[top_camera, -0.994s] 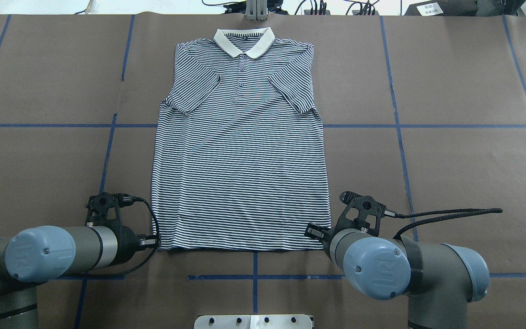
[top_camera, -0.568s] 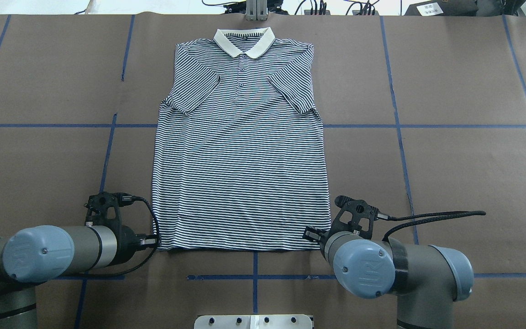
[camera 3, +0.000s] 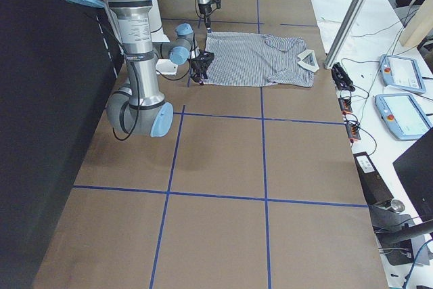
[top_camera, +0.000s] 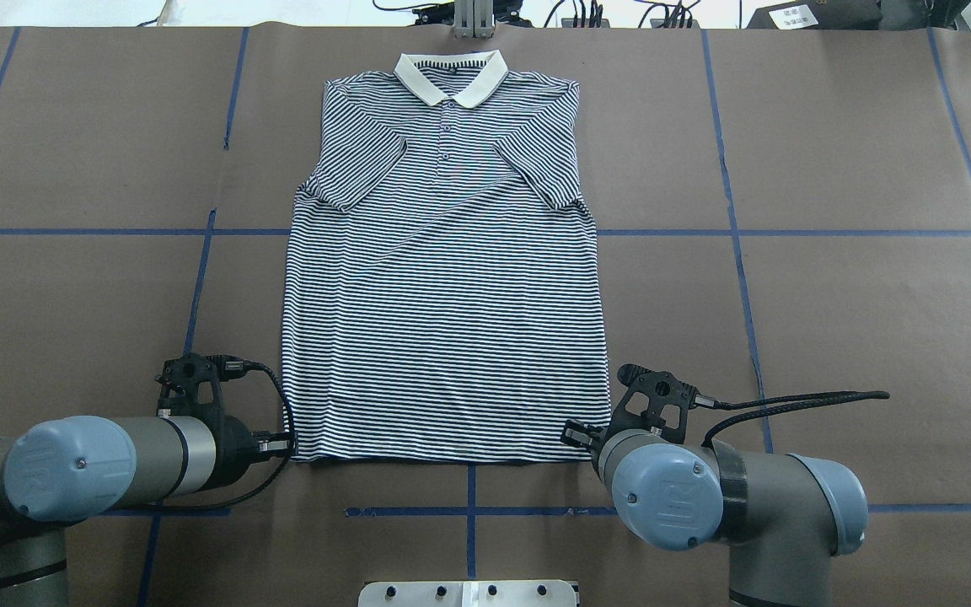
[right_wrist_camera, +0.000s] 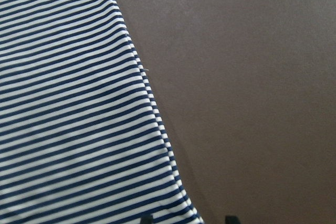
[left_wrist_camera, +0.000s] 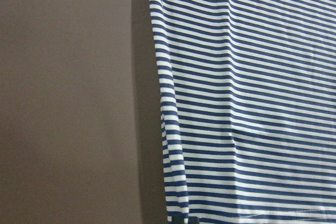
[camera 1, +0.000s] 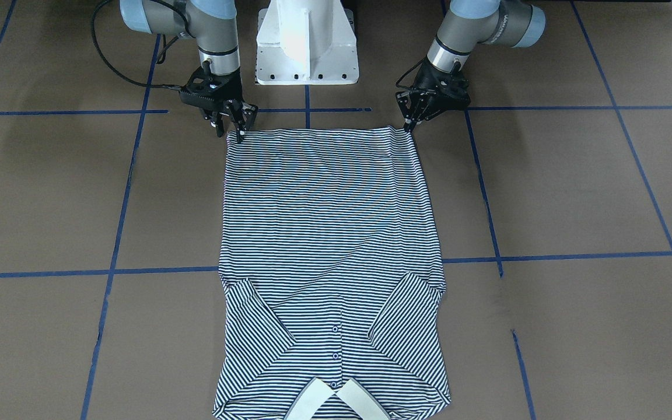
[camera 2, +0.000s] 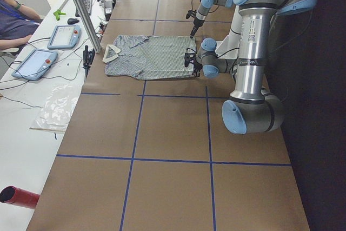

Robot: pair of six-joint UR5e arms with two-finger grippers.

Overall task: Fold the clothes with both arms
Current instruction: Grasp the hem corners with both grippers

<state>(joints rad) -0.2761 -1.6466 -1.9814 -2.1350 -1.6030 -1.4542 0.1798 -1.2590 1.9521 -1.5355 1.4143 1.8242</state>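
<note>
Polo shirt [top_camera: 443, 295] is laid flat at the middle of the desk [top_camera: 831, 295], collar toward the far edge, hem toward the robot's edge. One hem corner is pinched by the clenched left gripper [camera 1: 409, 127]; the other is straddled by the spread right gripper [camera 1: 230, 133].

A striped polo shirt [camera 3: 254, 59] lies flat on the brown surface [camera 3: 216, 160], collar [camera 3: 308, 59] toward 3 o'clock. The right arm's fingers [camera 3: 199, 76] sit at its 8 o'clock hem corner, the left arm's fingers [camera 3: 208, 25] at 10 o'clock, possibly touching.
</note>
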